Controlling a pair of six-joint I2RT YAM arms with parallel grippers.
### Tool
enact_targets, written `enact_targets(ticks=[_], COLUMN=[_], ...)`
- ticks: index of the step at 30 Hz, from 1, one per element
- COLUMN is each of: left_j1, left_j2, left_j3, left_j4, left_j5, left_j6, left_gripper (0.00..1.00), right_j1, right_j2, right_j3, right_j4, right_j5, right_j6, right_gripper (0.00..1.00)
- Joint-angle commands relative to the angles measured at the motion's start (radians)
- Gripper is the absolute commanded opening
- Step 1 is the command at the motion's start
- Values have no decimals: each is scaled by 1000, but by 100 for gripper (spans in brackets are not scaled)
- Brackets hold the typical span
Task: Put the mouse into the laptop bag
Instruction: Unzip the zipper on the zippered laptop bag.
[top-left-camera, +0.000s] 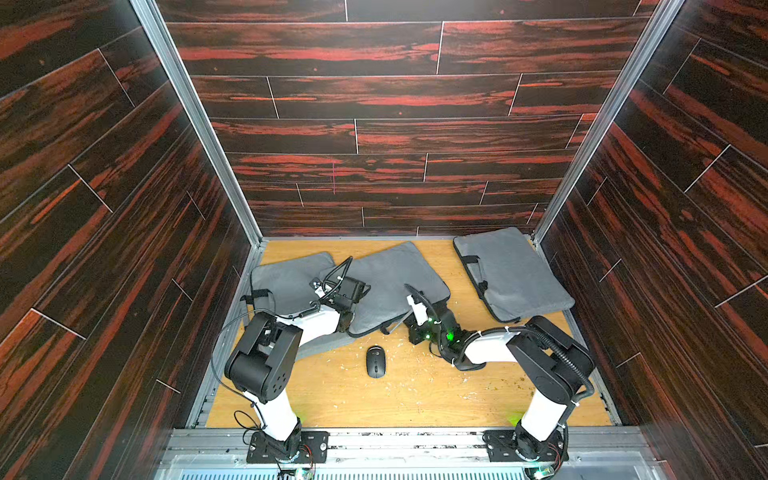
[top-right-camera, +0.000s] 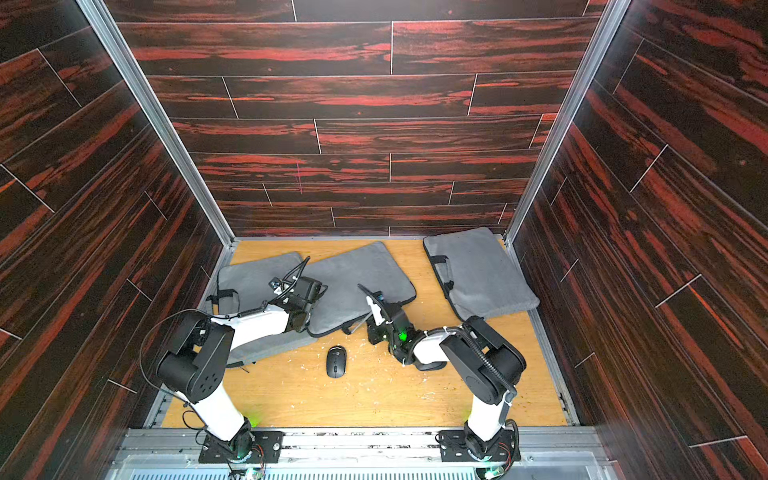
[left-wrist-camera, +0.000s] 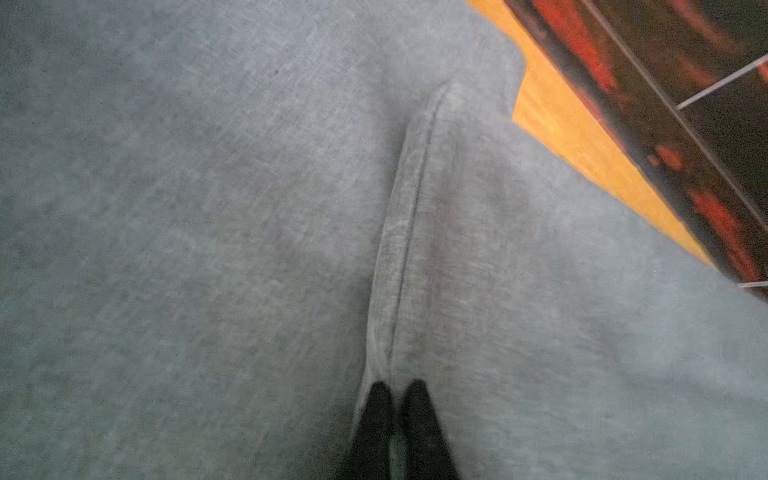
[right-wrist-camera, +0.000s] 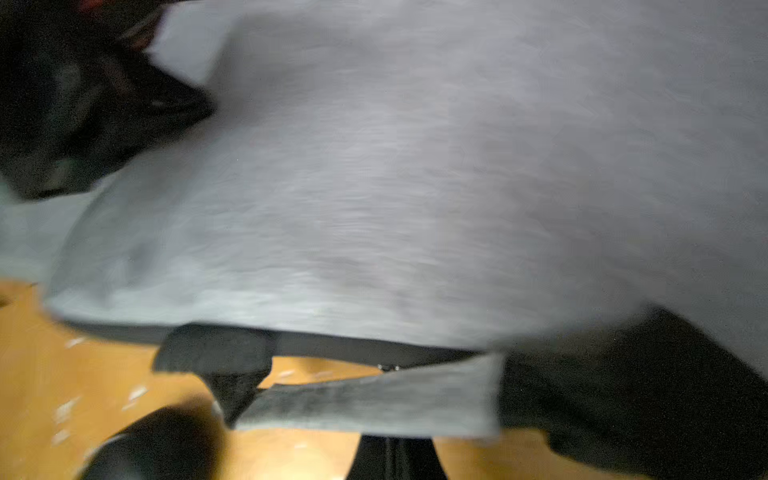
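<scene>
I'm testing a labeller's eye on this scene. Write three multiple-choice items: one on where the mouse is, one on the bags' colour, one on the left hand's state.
1. Where is the mouse?
A. inside a bag
B. on the table, outside the bags
C. in the right hand

2. What colour are the bags?
A. grey
B. red
C. blue

3. The left hand is:
A. open over the mouse
B. holding the mouse
C. shut on a fold of bag cloth

Key: 1 B, it lies on bare wood in both top views. 2 A, every bag shows grey cloth. 3 C, the left wrist view shows its fingers together, pinching a grey ridge.
</scene>
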Motion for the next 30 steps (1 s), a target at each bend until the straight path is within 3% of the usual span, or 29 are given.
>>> enact_targets(ticks=[1, 8, 11, 13, 18, 20, 22, 24, 30], left_j1=[2, 2, 0, -13, -123, -158, -188, -211, -210], left_j2=[-19, -45, -74, -122, -250, -256, -239, -225, -217], left_j3=[-4, -21, -43, -78, -179, -179, -155, -128, -73], left_j4=[-11, -29, -41, -53, -42, -33, -38, -49, -142], left_j5=[-10, -29, -52, -107, -300, -306, -301, -315, -387], left_j6=[-35, -68, -94, -126, -202, -200, -192, -182, -162], left_gripper=[0, 0, 0, 0, 0, 21, 55, 76, 88], right_j1=[96, 170, 170, 152, 57, 30, -2, -41, -145], right_j2=[26, 99, 133, 153, 160, 138, 109, 85, 40], right_j3=[63, 162, 198, 232, 244, 240, 232, 224, 164], right_j4=[52, 48, 9, -46, -62, -80, -105, -131, -167], right_j5=[-82, -148, -95, -37, -56, -12, 50, 91, 167], right_j6=[-18, 41, 54, 66, 82, 58, 37, 27, 46], right_gripper=[0, 0, 0, 0, 0, 0, 0, 0, 0])
